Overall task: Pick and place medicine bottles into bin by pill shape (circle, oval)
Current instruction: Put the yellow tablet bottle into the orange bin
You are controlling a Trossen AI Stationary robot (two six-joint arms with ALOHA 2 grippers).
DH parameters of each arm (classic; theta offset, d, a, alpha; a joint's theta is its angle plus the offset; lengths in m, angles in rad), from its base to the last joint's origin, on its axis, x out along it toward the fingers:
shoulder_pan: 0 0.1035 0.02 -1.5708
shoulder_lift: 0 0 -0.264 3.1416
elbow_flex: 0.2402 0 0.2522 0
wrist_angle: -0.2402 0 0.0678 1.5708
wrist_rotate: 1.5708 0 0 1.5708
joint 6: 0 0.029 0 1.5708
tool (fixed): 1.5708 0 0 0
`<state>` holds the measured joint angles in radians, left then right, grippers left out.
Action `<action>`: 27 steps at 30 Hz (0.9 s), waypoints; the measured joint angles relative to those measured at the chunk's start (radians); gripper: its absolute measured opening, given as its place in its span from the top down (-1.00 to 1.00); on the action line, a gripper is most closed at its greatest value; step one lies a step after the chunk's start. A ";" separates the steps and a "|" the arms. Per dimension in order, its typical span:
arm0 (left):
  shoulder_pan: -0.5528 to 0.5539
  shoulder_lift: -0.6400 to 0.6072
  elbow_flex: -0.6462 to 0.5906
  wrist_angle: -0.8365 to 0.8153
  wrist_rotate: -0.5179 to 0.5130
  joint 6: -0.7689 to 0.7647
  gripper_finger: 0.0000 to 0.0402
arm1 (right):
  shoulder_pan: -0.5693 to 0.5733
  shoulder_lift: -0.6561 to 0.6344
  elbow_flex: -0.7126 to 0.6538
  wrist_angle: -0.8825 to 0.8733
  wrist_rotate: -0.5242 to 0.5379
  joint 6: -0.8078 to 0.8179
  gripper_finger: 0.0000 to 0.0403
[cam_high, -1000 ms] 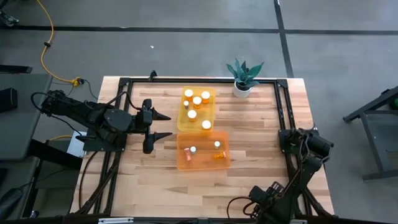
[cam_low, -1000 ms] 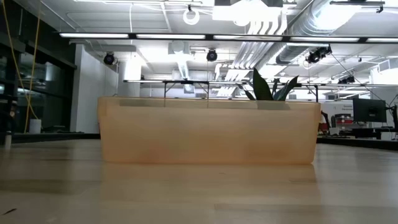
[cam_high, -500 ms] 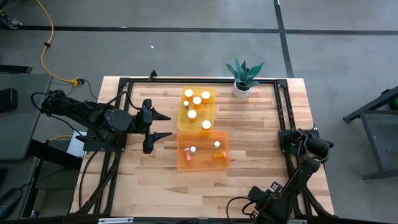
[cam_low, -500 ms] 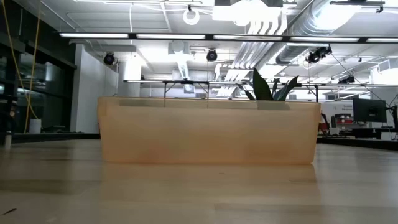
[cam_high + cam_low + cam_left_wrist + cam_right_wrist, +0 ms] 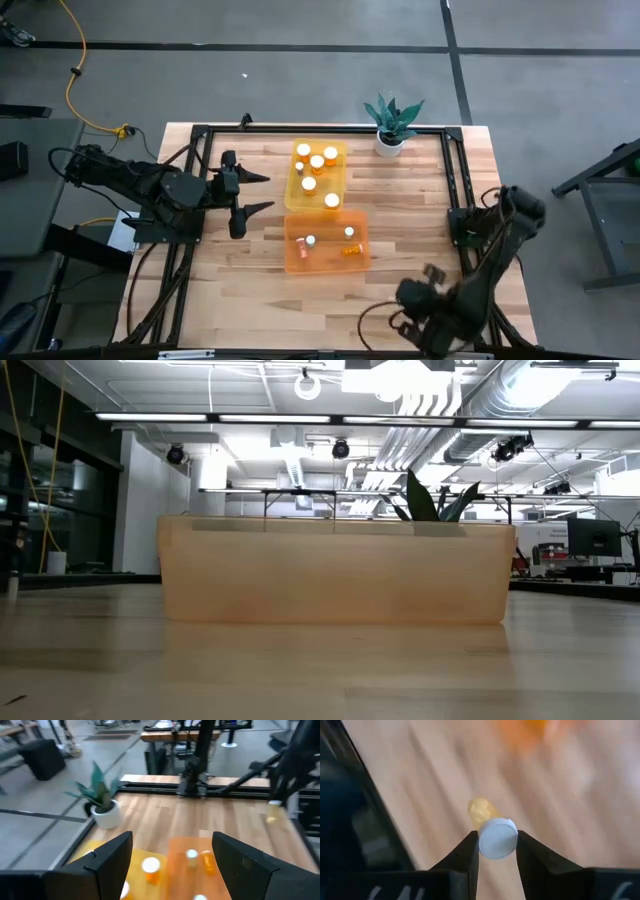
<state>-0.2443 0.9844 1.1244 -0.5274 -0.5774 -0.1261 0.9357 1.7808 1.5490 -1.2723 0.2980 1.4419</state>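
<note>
A: Where is the right gripper [image 5: 497, 851]?

B: Low at the near right corner of the table [image 5: 420, 190], close to the frame rail. The high view blurs it there, so I can't place it more exactly. Its wrist view is plain, though: the two fingers [image 5: 465, 860] are pinched on the white cap of a bottle [image 5: 495, 836], and a bit of the orange body shows behind the cap.

A: And the left gripper [image 5: 255, 192]?

B: Over the left part of the table, just beside the bins, fingers spread wide with nothing between them.

A: The other bottles?

B: Six white-capped ones stand in the far bin [image 5: 316, 173], the yellow one. The near bin [image 5: 326, 243], orange, holds four: two upright and two lying on their sides.

A: Anything else on the table?

B: A potted plant [image 5: 391, 124] at the far edge, right of the yellow bin. In the low view the orange bin's wall fills the middle, with the plant's leaves above it.
</note>
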 joint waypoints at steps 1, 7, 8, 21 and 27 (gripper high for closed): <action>0.000 -0.001 0.000 0.000 -0.013 0.010 -0.31 | -0.015 -0.027 0.000 0.006 0.071 -0.047 0.58; 0.000 -0.003 -0.057 0.055 -0.019 0.036 -0.31 | -0.197 -0.089 0.000 0.027 0.296 -0.378 0.58; 0.002 -0.003 -0.093 0.087 -0.018 0.038 -0.31 | -0.238 -0.083 -0.006 0.057 0.295 -0.448 0.58; 0.066 -0.110 -0.662 0.901 0.095 0.138 -0.31 | -0.600 -0.068 -0.333 0.680 0.023 -1.025 0.57; 0.131 -0.125 -0.767 1.050 0.158 0.164 -0.31 | -0.620 -0.068 -0.419 0.859 -0.037 -1.109 0.42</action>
<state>-0.1137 0.8599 0.3571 0.5230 -0.4191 0.0383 0.3155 1.7130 1.1296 -0.4137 0.2613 0.3328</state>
